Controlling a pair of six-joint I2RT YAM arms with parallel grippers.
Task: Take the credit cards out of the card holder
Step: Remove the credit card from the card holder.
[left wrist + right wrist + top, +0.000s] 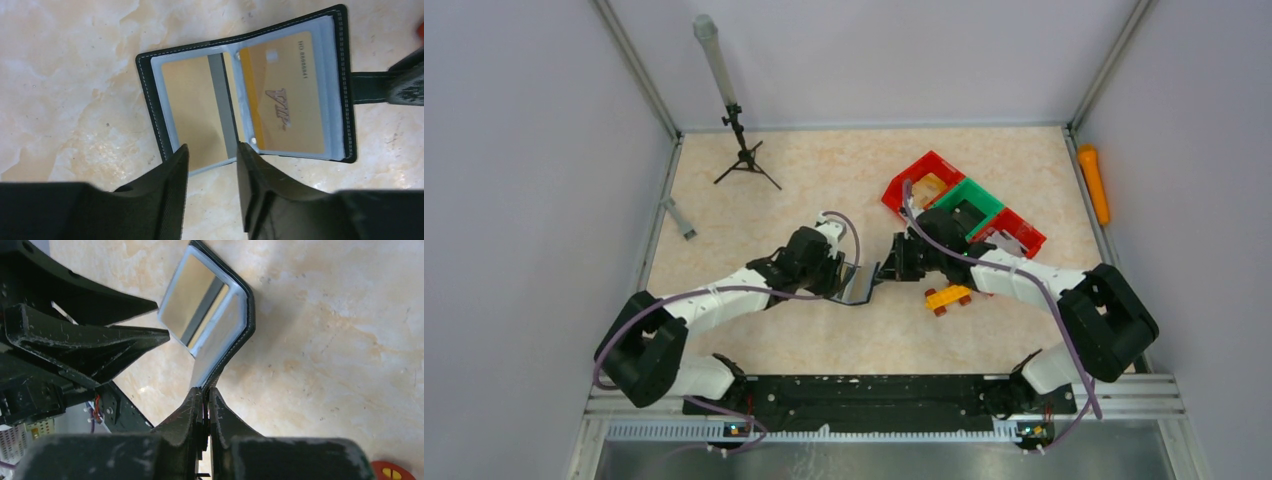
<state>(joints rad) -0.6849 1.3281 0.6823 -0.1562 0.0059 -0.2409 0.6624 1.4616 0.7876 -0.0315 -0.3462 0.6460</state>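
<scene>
The black card holder (861, 285) (230, 100) (235, 335) stands open like a book just above the table. Its clear sleeves show a gold card with a grey stripe (192, 110) and a gold VIP card (285, 100). My right gripper (889, 270) (206, 390) is shut on the holder's strap tab (370, 82). My left gripper (842, 275) (212, 147) is open. Its fingertips straddle the lower edge of the striped card's sleeve, with bare table showing between them. Its fingers (125, 340) show at the left of the right wrist view.
A yellow-orange toy brick car (949, 297) lies just right of the holder. Red and green bins (964, 205) sit behind my right arm. A small tripod (742, 150) stands at the back left, a grey stick (679, 218) by the left wall, an orange tube (1094, 183) by the right wall.
</scene>
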